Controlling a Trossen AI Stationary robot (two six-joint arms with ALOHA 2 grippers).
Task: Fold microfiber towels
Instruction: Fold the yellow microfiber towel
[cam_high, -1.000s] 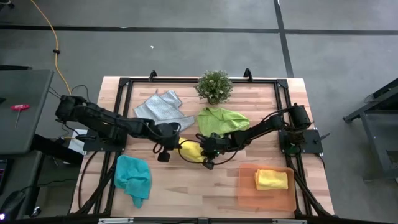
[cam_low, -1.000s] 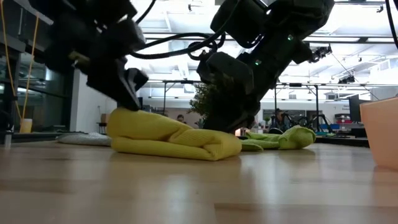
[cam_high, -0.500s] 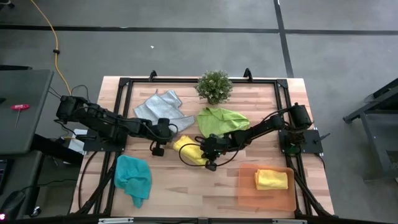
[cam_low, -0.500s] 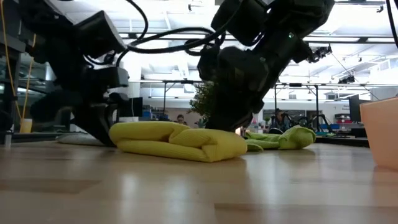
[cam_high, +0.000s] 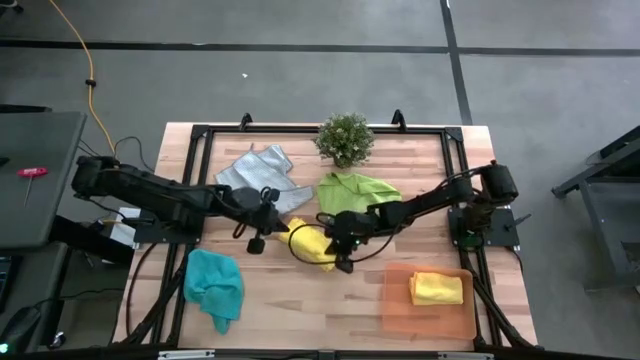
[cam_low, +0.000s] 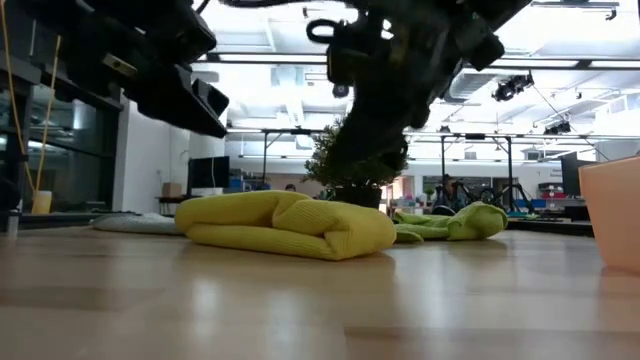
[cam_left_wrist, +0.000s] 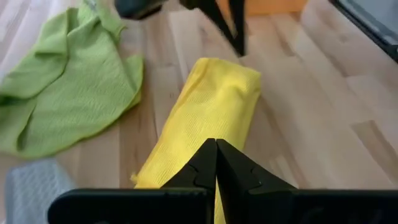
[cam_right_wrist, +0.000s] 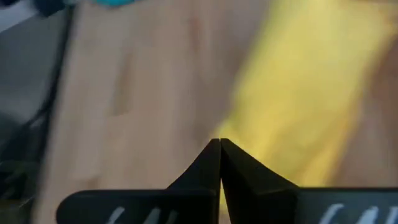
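A folded yellow towel (cam_high: 310, 243) lies as a thick roll on the wooden table's middle (cam_low: 290, 225), resting on its underside. My left gripper (cam_high: 277, 224) hangs shut just off the towel's left end (cam_left_wrist: 216, 144), raised clear of it. My right gripper (cam_high: 330, 238) hangs shut over the towel's right end (cam_right_wrist: 219, 144), also clear of it. A lime green towel (cam_high: 357, 193), a light grey towel (cam_high: 260, 175) and a teal towel (cam_high: 213, 285) lie loose on the table. A second yellow towel (cam_high: 436, 288) lies folded in the orange tray (cam_high: 400, 310).
A small potted plant (cam_high: 345, 138) stands at the far edge, behind the lime green towel. The orange tray sits at the near right corner. A black frame (cam_high: 196, 150) runs around the table top. Bare wood shows between the teal towel and the tray.
Both grippers, shut throughout, have come off the yellow towel. The left one first drew back toward the table's left edge, then rose. The right one rose from the towel's right end and tipped flatter. The towel stays folded on the table.
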